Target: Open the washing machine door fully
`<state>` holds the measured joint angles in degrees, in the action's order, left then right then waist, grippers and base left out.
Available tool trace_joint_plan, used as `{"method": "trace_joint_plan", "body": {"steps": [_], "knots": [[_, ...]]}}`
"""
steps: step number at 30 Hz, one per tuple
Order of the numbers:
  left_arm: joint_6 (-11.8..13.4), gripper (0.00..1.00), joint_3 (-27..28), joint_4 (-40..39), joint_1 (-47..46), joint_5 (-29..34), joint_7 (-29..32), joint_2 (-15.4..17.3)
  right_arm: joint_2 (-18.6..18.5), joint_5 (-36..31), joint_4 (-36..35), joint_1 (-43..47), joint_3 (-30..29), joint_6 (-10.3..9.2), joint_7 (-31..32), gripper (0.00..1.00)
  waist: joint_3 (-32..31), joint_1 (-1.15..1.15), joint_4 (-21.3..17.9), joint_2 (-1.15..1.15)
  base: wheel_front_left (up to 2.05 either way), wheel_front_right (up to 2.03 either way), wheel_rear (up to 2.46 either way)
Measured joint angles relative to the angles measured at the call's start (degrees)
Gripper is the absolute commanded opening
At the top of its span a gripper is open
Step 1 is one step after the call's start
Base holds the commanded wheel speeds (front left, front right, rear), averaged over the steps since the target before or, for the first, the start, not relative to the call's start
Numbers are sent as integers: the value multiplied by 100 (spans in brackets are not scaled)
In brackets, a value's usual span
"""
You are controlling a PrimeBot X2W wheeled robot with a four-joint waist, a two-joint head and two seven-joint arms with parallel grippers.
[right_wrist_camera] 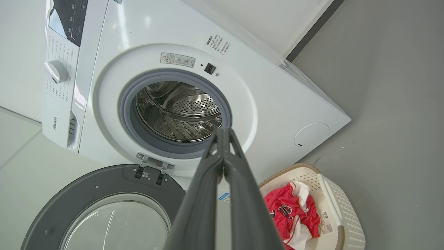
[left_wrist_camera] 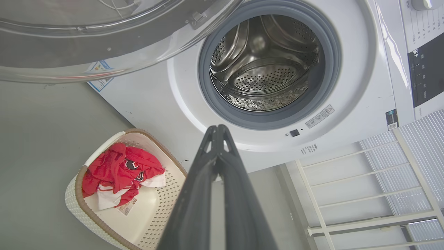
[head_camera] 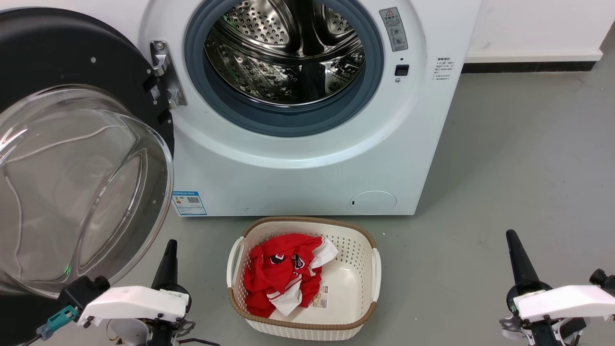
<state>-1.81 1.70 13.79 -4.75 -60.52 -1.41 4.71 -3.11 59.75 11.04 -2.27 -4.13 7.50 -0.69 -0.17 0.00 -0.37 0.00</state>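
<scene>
Grey floor [head_camera: 519, 158] takes the right side and bottom of the head view; the white washer [head_camera: 298, 182] stands on it across the upper centre, its front facing the camera. The door [head_camera: 81, 158] is swung out on the washer's left side and takes the left side of the frame, black rim at upper left and clear glass bowl bulging toward the camera below it; in the right wrist view it lies at lower left [right_wrist_camera: 104, 211], and in the left wrist view it crosses the top left [left_wrist_camera: 104, 38]. The mouth of the washer stands uncovered; the steel drum [head_camera: 288, 53] shows at top centre, framed by a blue-grey ring [head_camera: 283, 122].

A white basket [head_camera: 353, 250] with a brown rim sits on the floor at bottom centre, just in front of the washer; a red and white garment [head_camera: 278, 274] is bunched in its left half.

The left claw [head_camera: 171, 246] rises at lower left, near the door's lower edge and clear of it; its fingers are pressed together on nothing, the tips meeting in the left wrist view [left_wrist_camera: 218, 127]. The right claw [head_camera: 510, 234] rises at lower right over bare floor, well apart from the basket; its fingers too are closed and empty [right_wrist_camera: 224, 130].

A metal hinge [head_camera: 166, 72] joins door to washer at upper left; a small black latch socket [head_camera: 401, 70] sits right of the ring.
</scene>
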Motion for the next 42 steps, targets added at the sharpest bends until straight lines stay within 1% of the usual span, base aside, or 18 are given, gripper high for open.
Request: {"method": "trace_joint_plan", "body": {"steps": [23, 42], "knots": [[-225, 0, 205, 10, -30, -1321, 328, -81, -1, 1365, 120, -126, -81, 0, 283, 0, 12, 0, 13, 0, 0, 0, 0], [-387, 0, 341, 18, -59, -2224, 561, -131, -2, 2307, 207, -247, -137, 0, 482, 0, 23, 0, 24, 0, 0, 0, 0]]}}
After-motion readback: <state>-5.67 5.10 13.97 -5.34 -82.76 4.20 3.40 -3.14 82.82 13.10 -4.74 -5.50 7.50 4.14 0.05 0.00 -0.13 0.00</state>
